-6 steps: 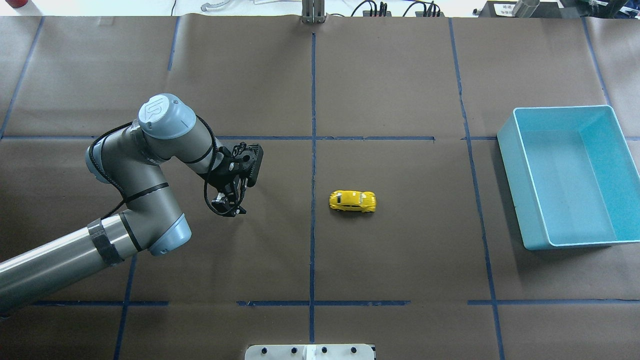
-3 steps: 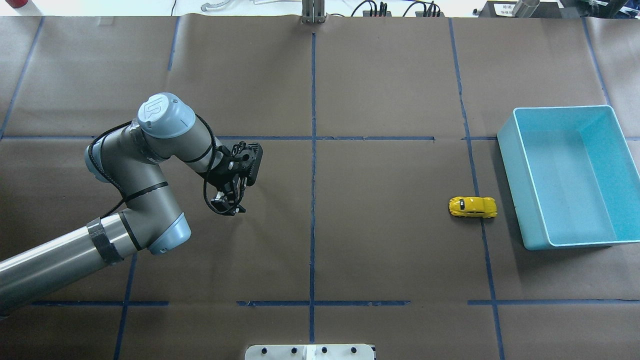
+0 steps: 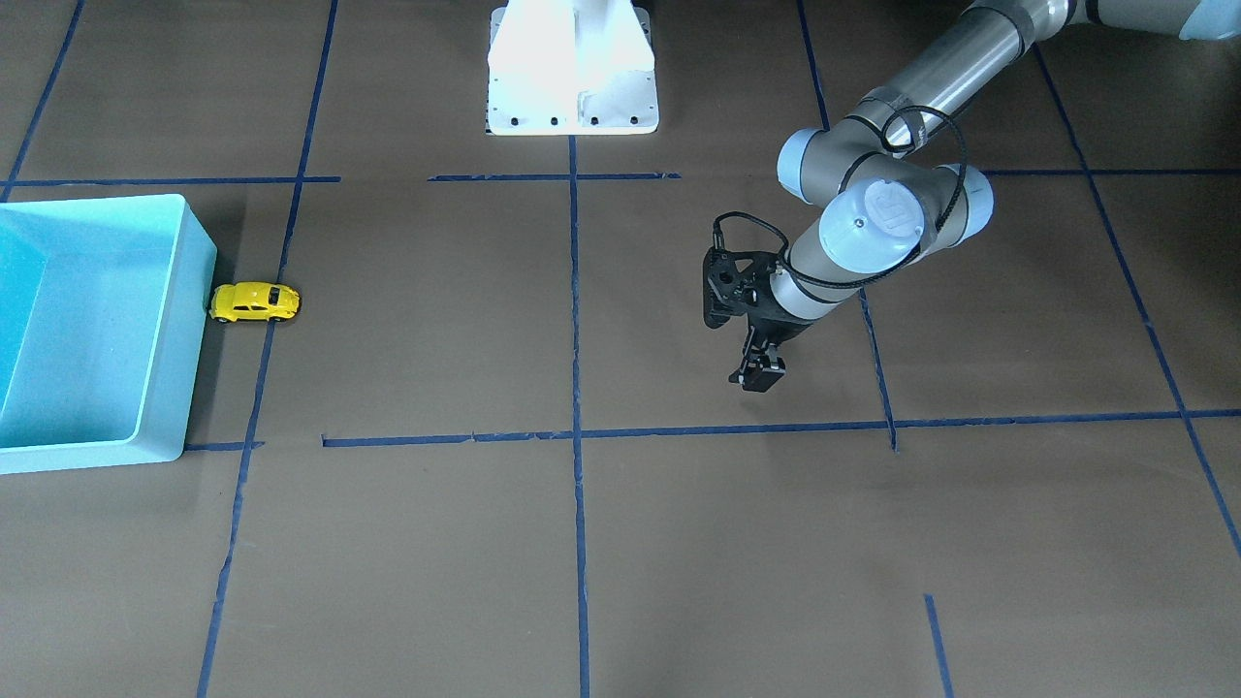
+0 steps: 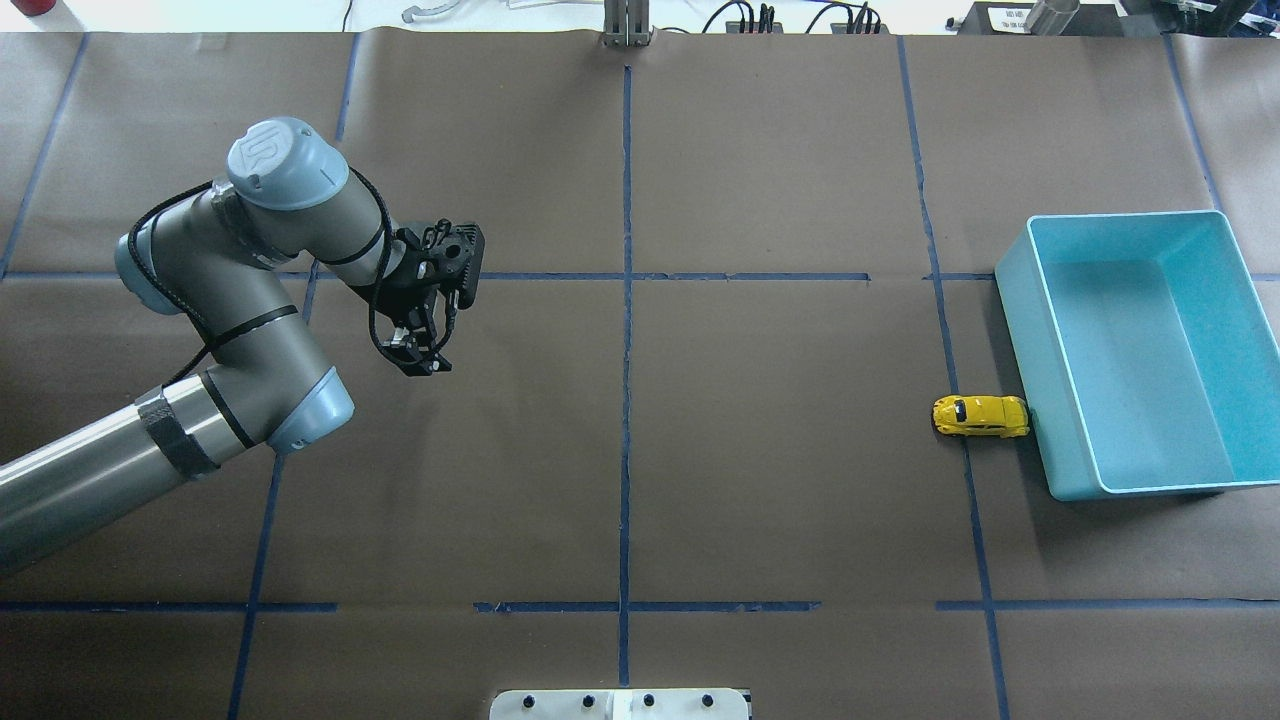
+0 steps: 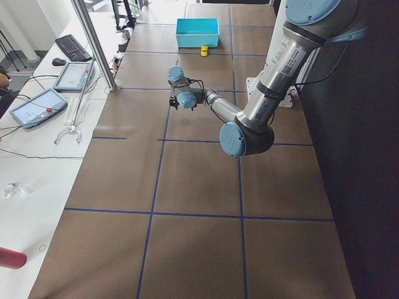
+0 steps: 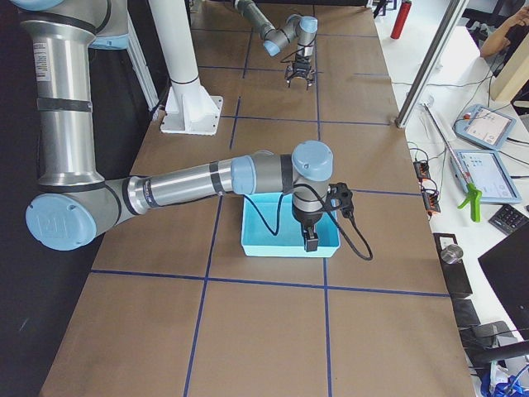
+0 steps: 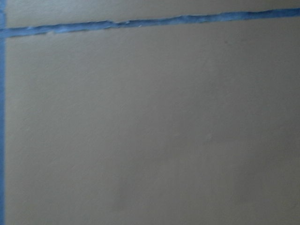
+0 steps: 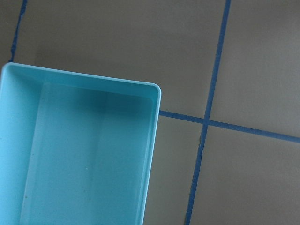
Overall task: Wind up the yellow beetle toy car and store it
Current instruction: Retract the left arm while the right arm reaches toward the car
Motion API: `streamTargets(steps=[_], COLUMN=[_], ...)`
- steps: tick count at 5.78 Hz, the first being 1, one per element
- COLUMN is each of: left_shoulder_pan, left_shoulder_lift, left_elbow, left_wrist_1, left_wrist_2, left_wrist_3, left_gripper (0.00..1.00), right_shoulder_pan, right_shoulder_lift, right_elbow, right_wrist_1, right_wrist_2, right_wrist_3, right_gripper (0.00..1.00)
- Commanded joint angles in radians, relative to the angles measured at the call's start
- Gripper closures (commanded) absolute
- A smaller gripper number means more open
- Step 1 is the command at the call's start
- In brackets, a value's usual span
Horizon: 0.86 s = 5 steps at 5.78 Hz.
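The yellow beetle toy car [image 4: 980,416] stands on its wheels on the brown table, its nose against the outer wall of the light blue bin [image 4: 1020,330]. It also shows in the front-facing view [image 3: 255,301] and the left exterior view [image 5: 204,51]. My left gripper [image 4: 420,362] hangs empty over the table's left half, far from the car, with its fingers wide apart; it also shows in the front-facing view [image 3: 761,376]. My right gripper [image 6: 310,240] shows only in the right exterior view, above the bin [image 6: 273,248]; I cannot tell whether it is open or shut.
The bin [image 3: 194,320] holds nothing and shows in the right wrist view [image 8: 154,117]. Blue tape lines cross the brown paper. The robot's white base plate [image 3: 572,68] sits at the table's robot side. Tablets and cables lie beyond the far edge.
The car has rolled right from the table's middle to the bin's wall. My left arm has drawn back, up and to the left in the overhead view.
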Motion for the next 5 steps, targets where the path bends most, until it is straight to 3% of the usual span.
streamTargets(steps=[1,3,4,5], left_shoulder_pan=[-0.067,-0.209,-0.248,-0.317], left_shoulder_lift=[-0.003,-0.004,0.041,0.087], left_elbow=[-0.014,-0.017,-0.022,-0.013], left_wrist_1=[0.288,0.416,0.42,0.426], left_wrist_2=[0.001,-0.009,-0.034,-0.032], left_wrist_3=[-0.048,-0.139,-0.143,-0.145], left_gripper=[0.0,0.0,0.0,0.0], right_shoulder_pan=[-0.065,-0.183,-0.235,-0.391], right_shoulder_lift=[0.092,0.079,0.112,0.149], right_elbow=[0.051,0.175,0.181,0.175], right_wrist_1=[-0.098,-0.11,-0.103,-0.103], right_wrist_2=[0.0,-0.039,-0.033,-0.08], right_wrist_3=[0.0,-0.001,-0.002,-0.005], right_gripper=[0.0,0.0,0.0,0.0])
